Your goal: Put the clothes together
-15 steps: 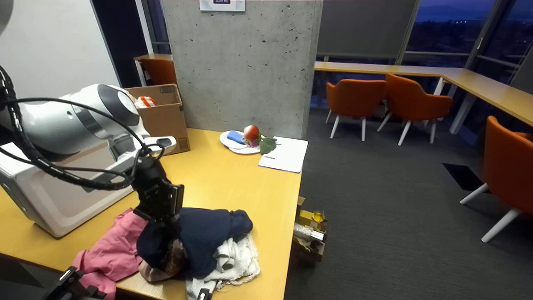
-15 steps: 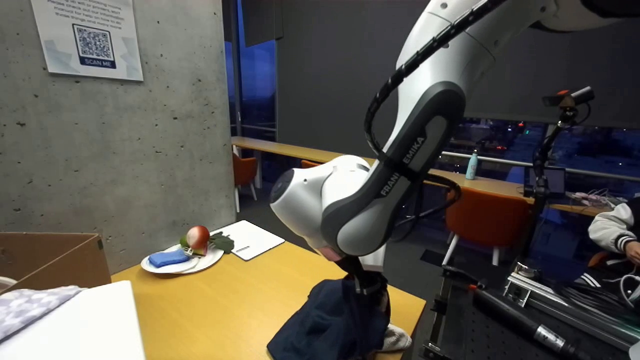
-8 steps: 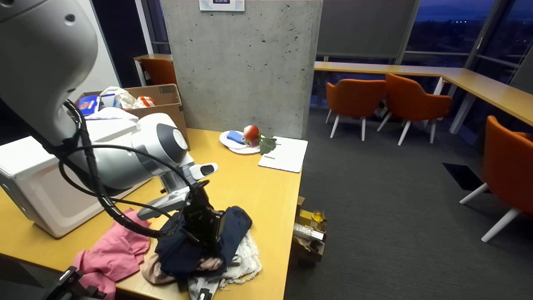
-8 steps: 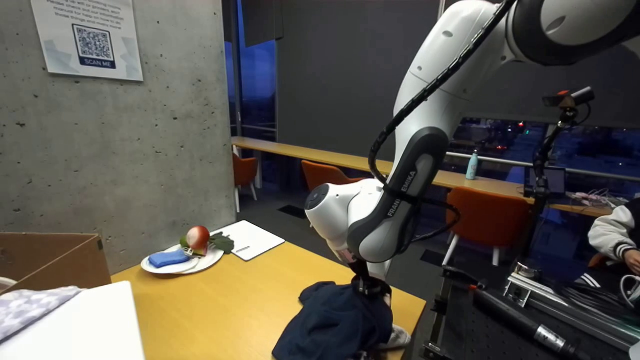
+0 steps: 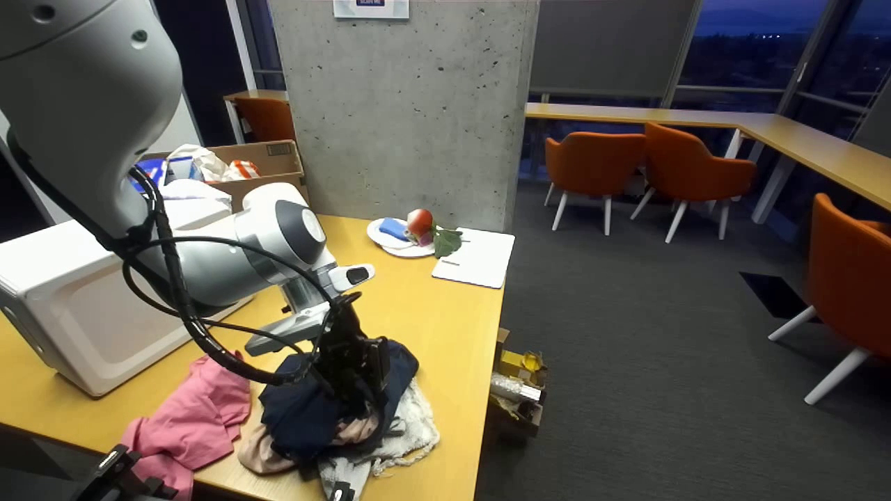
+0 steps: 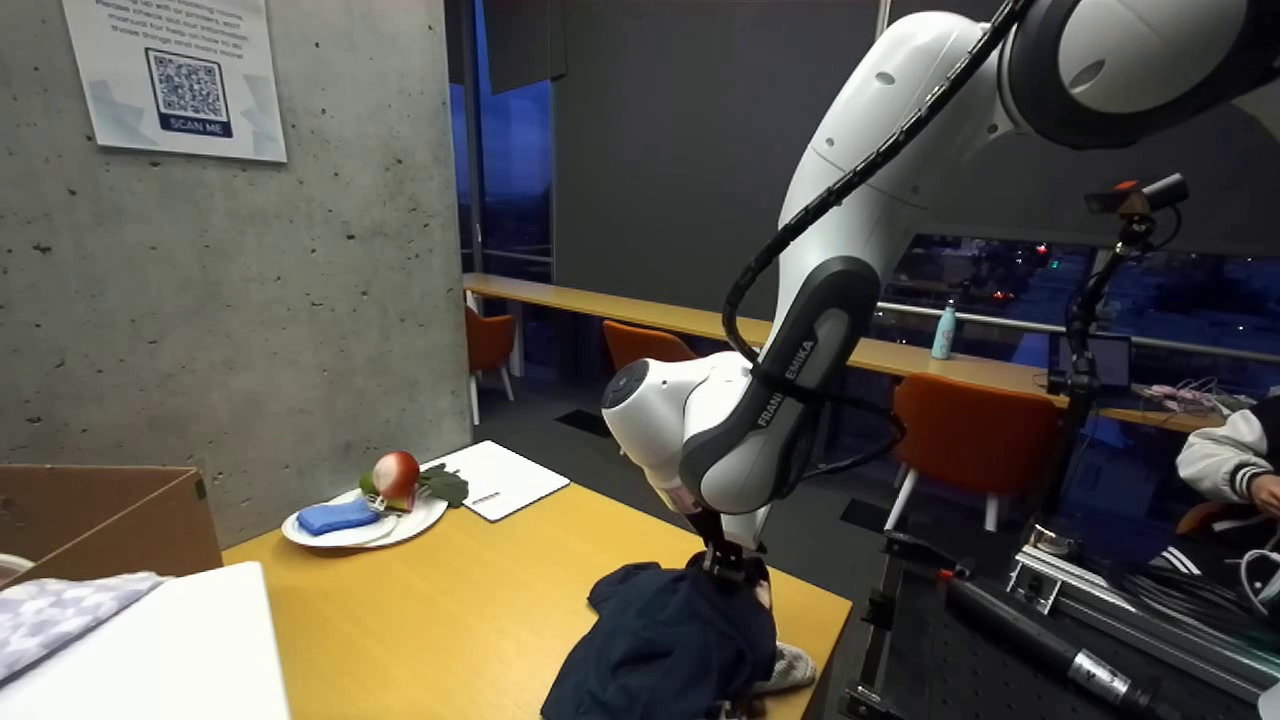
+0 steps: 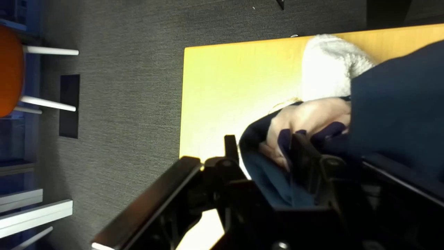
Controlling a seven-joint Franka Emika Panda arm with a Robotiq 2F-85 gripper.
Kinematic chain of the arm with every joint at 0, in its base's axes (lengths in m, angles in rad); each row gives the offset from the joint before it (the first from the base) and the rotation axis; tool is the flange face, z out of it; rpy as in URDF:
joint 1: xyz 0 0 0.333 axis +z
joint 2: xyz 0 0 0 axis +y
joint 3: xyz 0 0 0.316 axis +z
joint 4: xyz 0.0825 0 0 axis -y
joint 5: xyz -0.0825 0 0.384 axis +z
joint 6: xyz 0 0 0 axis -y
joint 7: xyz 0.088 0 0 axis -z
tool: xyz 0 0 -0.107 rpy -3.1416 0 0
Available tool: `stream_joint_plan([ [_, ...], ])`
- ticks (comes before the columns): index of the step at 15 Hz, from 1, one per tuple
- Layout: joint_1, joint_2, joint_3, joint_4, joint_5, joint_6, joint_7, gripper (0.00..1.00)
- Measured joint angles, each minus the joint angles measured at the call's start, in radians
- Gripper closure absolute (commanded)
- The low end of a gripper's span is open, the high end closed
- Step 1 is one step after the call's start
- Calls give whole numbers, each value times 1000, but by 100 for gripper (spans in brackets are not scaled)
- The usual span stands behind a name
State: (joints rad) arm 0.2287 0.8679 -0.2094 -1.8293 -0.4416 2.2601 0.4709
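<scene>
A navy garment (image 5: 296, 417) lies bunched on top of a pile near the table's front edge; it also shows in an exterior view (image 6: 660, 640) and in the wrist view (image 7: 399, 104). A beige cloth (image 5: 261, 452) pokes out under it, and a white knitted cloth (image 5: 414, 428) lies beneath on the table-edge side. A pink garment (image 5: 195, 421) lies beside the pile, apart from the navy one. My gripper (image 7: 265, 147) points down into the navy garment, its fingers apart with a navy fold between them. Its fingertips are hidden by cloth in both exterior views.
A white box-shaped appliance (image 5: 118, 306) stands behind the pink garment, with a cardboard box (image 5: 275, 163) behind it. A plate (image 5: 400, 247) with food and a blue sponge, and a white board (image 5: 480, 257), lie at the table's far end. Table edges run close to the pile.
In an exterior view my gripper has moved right across the pile, and the navy cloth around it has shifted right and bunched up. It has also come down. The pink garment stays put.
</scene>
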Motion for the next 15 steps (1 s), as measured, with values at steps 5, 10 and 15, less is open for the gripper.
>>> stream_joint_plan([
  [5,-1,-84,2,-49,0,-26,-31,0],
  [10,-2,-158,3,-125,-1,118,-30,0],
  [15,-1,-150,5,-126,-2,124,-31,0],
])
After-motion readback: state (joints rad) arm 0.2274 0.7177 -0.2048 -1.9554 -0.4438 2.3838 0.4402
